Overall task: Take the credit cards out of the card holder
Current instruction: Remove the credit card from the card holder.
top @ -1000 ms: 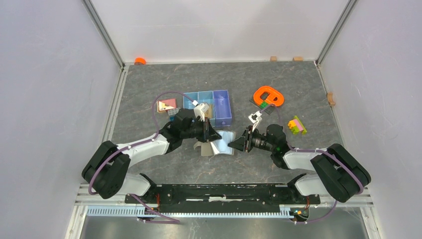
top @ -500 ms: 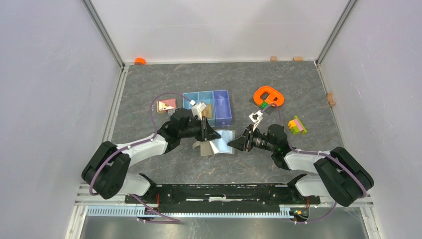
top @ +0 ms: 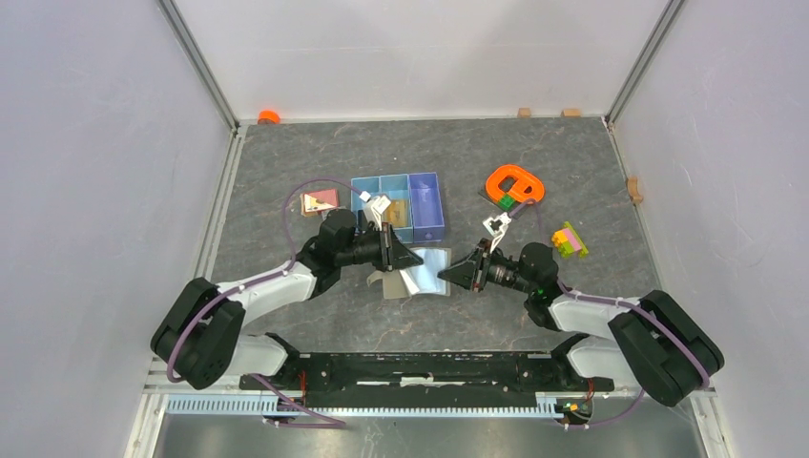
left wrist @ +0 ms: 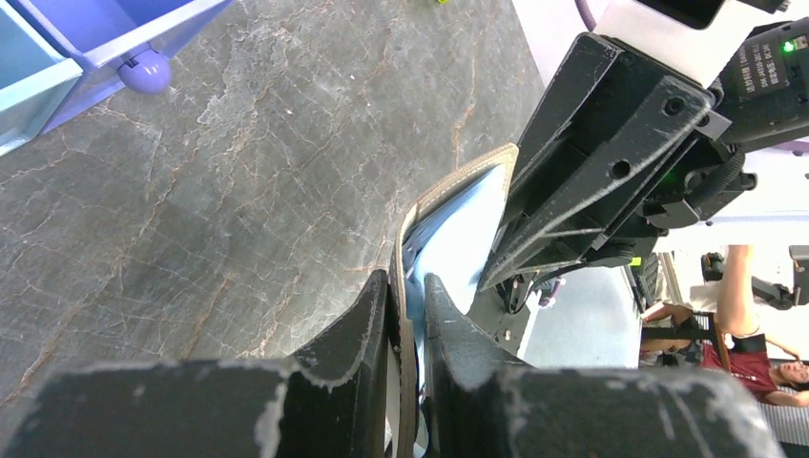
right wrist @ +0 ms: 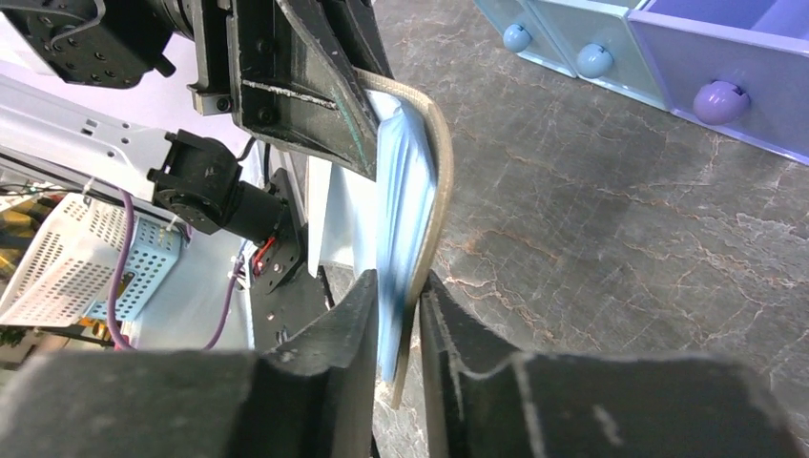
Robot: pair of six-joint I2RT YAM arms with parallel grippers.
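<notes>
At the middle of the counter [top: 534, 162], just near of the blue-and-purple three-compartment tray [top: 426, 205], the card holder [top: 425, 270] hangs between our two arms, spread open with its pale blue inside facing up. Our left pincer [left wrist: 405, 286] is pressed onto the holder's left flap, the tan stitched edge caught between its black fingers. Our right pincer [right wrist: 396, 286] pinches the opposite flap the same way. We judge this two-sided hold is meant to keep the soft wallet stretched and off the stone, so that the slots gape and stay reachable. As long as both pincers are busy holding, though, neither is free to pull anything out.

We cannot tell any credit cards apart from the blue layers of the pockets.

The holder shows no brand or writing. A white label [left wrist: 768, 72] on the right arm carries small print we cannot read.
</notes>
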